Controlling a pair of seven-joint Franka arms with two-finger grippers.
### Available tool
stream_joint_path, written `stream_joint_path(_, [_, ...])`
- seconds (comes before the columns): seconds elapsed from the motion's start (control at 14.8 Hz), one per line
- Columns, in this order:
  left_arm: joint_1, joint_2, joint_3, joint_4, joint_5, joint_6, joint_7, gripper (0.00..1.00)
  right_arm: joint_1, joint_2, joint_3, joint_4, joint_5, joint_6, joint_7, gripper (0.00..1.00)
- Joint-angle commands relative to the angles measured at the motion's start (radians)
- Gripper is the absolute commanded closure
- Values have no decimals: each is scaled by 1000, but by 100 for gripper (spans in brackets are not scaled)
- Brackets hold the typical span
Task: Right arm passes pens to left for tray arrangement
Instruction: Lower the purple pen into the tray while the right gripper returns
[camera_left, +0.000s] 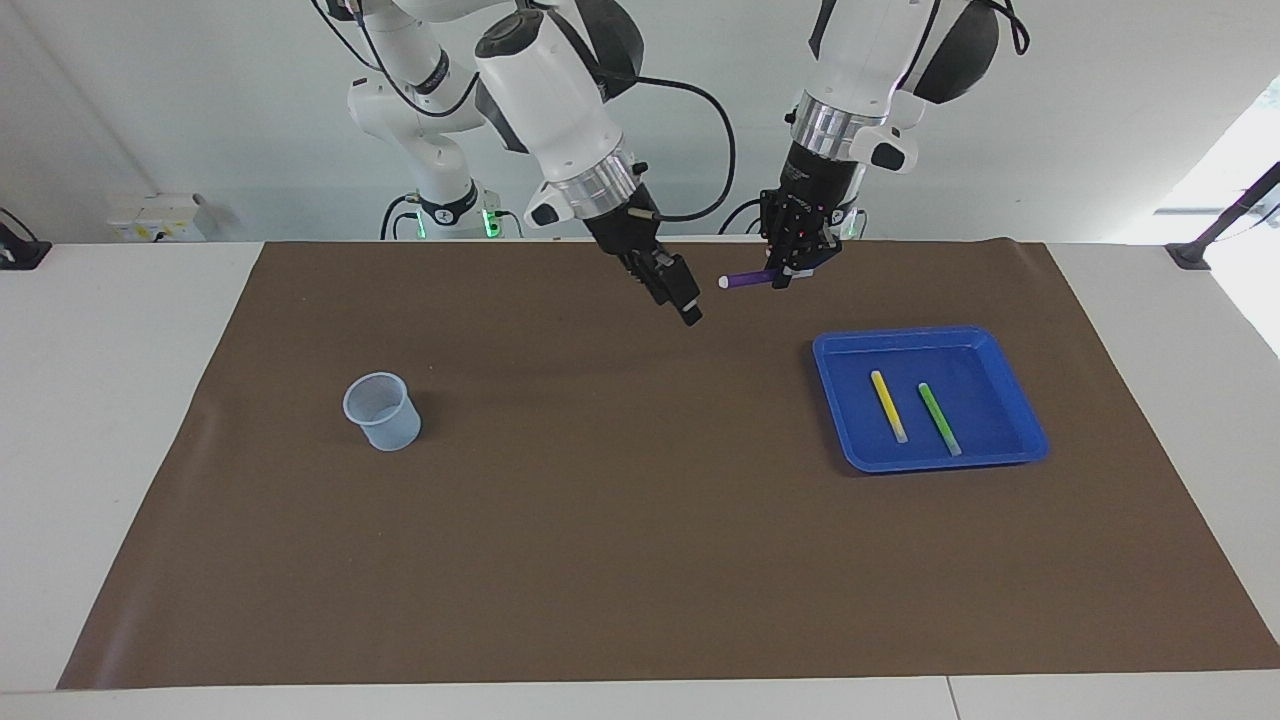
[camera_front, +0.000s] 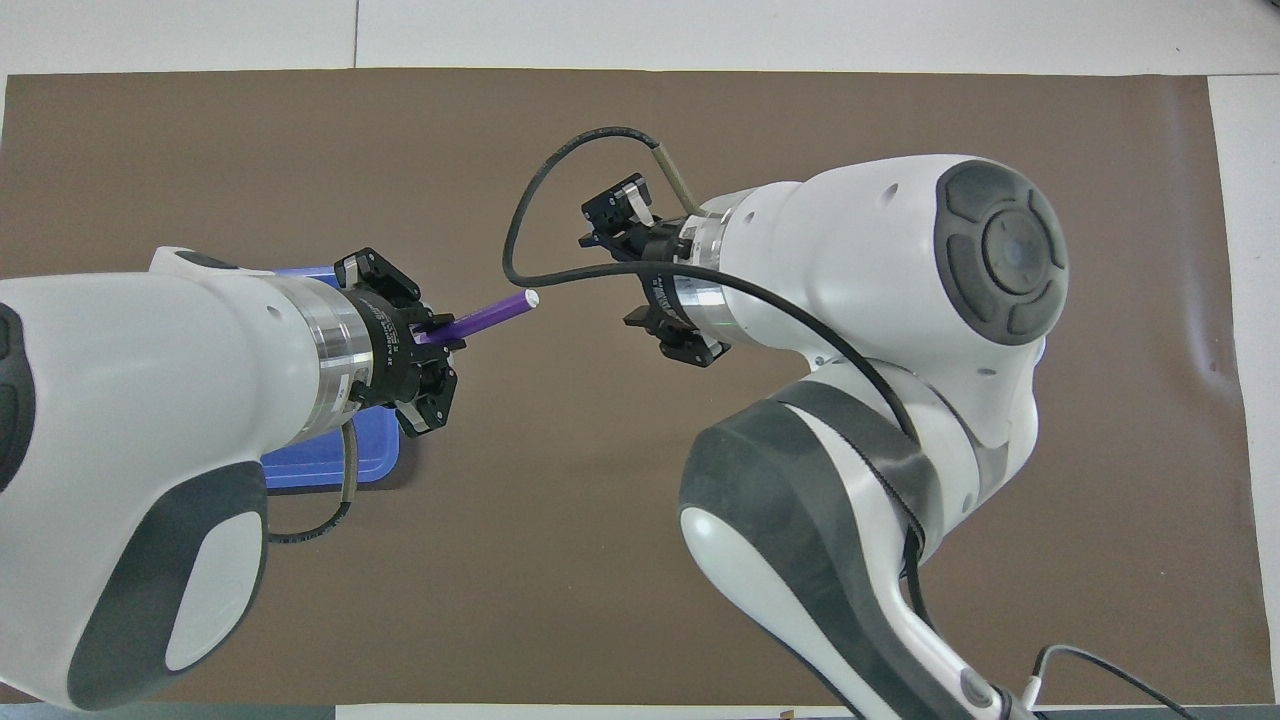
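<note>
The purple pen (camera_left: 745, 281) hangs level in the air over the middle of the mat, its pale tip free. My left gripper (camera_left: 790, 270) is shut on its other end; the overhead view shows the same grip, left gripper (camera_front: 430, 335) on purple pen (camera_front: 485, 315). My right gripper (camera_left: 680, 298) is open, holds nothing and hangs over the mat a short gap from the pale tip; from above the right gripper (camera_front: 640, 280) stands clear of the pen. The blue tray (camera_left: 985, 390) lies toward the left arm's end. A yellow pen (camera_left: 888, 405) and a green pen (camera_left: 938, 418) lie side by side in it.
A small translucent cup (camera_left: 382, 410) stands upright on the brown mat (camera_left: 620, 520) toward the right arm's end. From above, only a corner of the tray (camera_front: 320, 470) shows under the left arm. The right arm's black cable (camera_front: 520, 240) loops above the pen's tip.
</note>
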Motion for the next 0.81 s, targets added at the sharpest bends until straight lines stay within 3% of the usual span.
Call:
stream_joint_path(0.0, [41,9,2,5,16,5,78,100,-7,-70,-96,-107,-15,-43,-265,0])
stream_joint_path(0.34, [199,3,7,-21,-2,-52,452,100,-6,-176,-254,-349,-17,-11,-696,0])
stream_joint_path(0.54, [317,2,10,-41,-45,-90,708,100,-6,-179,-370,-386,-38,-7,-932,0])
stream_joint_path(0.75, [403,3,10,-83,-45,-108,961,100,-7,-171,-465,-394,-154,-4,-1051,0])
